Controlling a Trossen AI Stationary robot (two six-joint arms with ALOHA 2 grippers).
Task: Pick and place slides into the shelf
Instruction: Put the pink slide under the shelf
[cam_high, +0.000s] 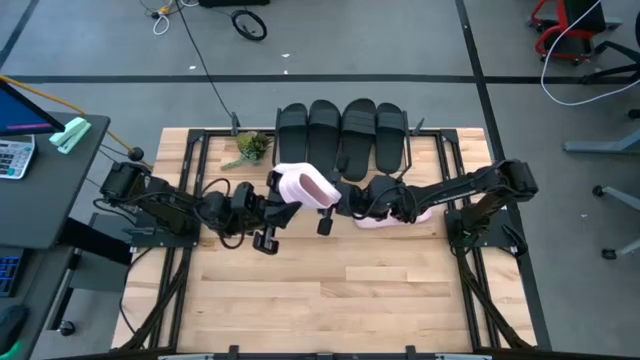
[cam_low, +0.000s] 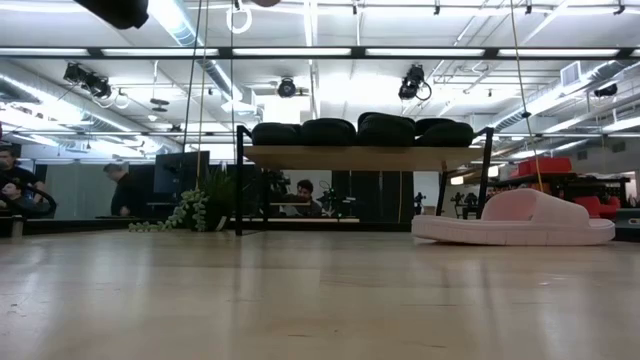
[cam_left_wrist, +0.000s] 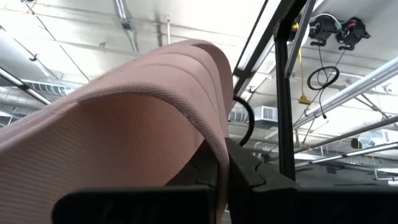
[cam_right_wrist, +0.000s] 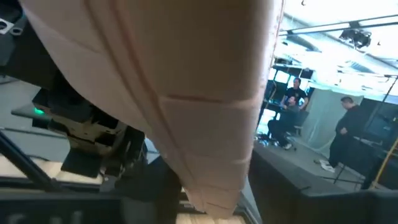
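Overhead lights lined the ceiling of the workshop behind the slatted wooden counter (cam_high: 330, 300), where several people (cam_low: 125, 190) stood or sat in the background. At twelve o'clock on the counter stood the shelf (cam_high: 425, 150), its light plank top carrying four black slides (cam_high: 343, 135) side by side, toes pointing toward the far edge; from counter level they showed as dark humps in a row along the plank. A small green plant (cam_high: 250, 147) lay at about ten o'clock from the centre, just beside the shelf's left end.

Near the centre of the counter both arms met over one pale pink slide (cam_high: 303, 186), lifted clear of the wood. The left gripper (cam_high: 283, 210), reaching in from nine o'clock, was pressed against the slide, with pink material filling its wrist view and a dark finger (cam_left_wrist: 249, 180) tight against the edge. The right gripper (cam_high: 345, 200) reached in from three o'clock to the same slide, whose sole filled its wrist view; its jaws were partly open and closing.

The second pink slide (cam_high: 385, 217) rested flat on the counter under the right arm, at about three o'clock from the lifted one, sole down.
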